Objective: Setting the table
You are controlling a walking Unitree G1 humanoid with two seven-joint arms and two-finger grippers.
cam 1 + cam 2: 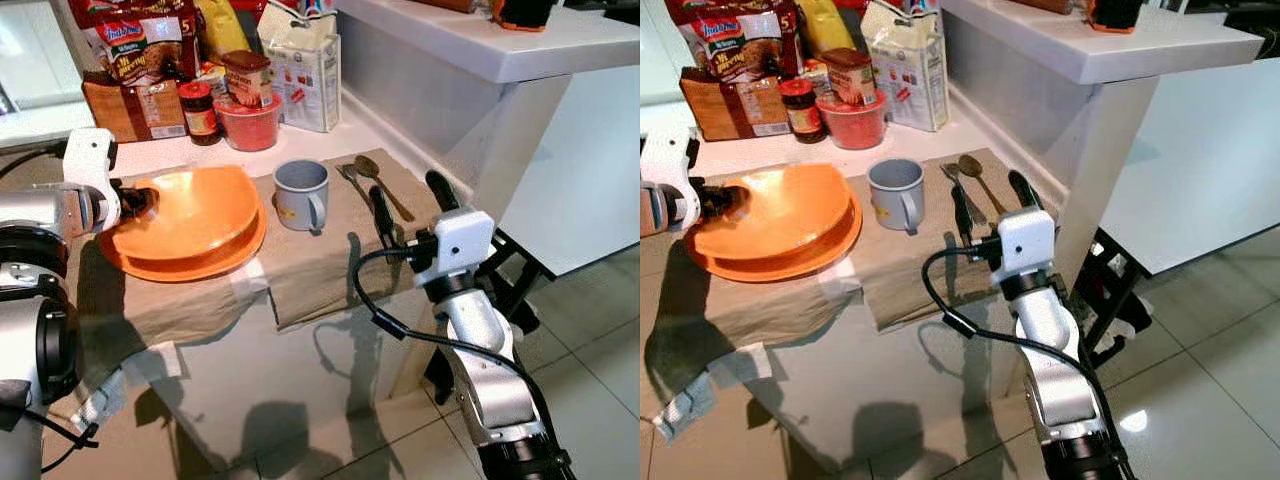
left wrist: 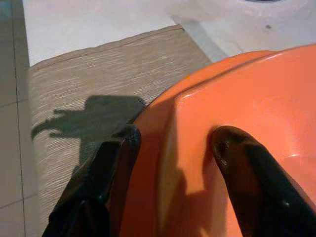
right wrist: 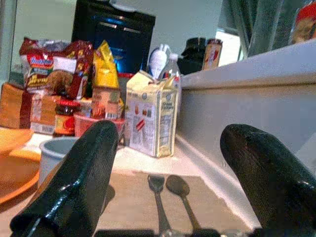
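Observation:
An orange bowl (image 1: pixel 195 205) rests tilted on an orange plate (image 1: pixel 190 265) at the left of the beige table mat (image 1: pixel 320 260). My left gripper (image 1: pixel 140 200) is shut on the orange bowl's left rim, one finger (image 2: pixel 247 177) inside and the other outside. A grey mug (image 1: pixel 300 193) stands mid-mat. To its right a fork (image 1: pixel 352 180) and spoon (image 1: pixel 375 175) lie side by side. My right gripper (image 1: pixel 408 195) hovers open just in front of the cutlery at the mat's right edge, holding nothing.
Groceries crowd the back of the table: a milk carton (image 1: pixel 305 75), a red tub (image 1: pixel 248 125), a jar (image 1: pixel 200 112) and snack bags (image 1: pixel 135 40). A raised white counter (image 1: pixel 480 50) walls the right side. Tiled floor (image 1: pixel 600 350) lies below.

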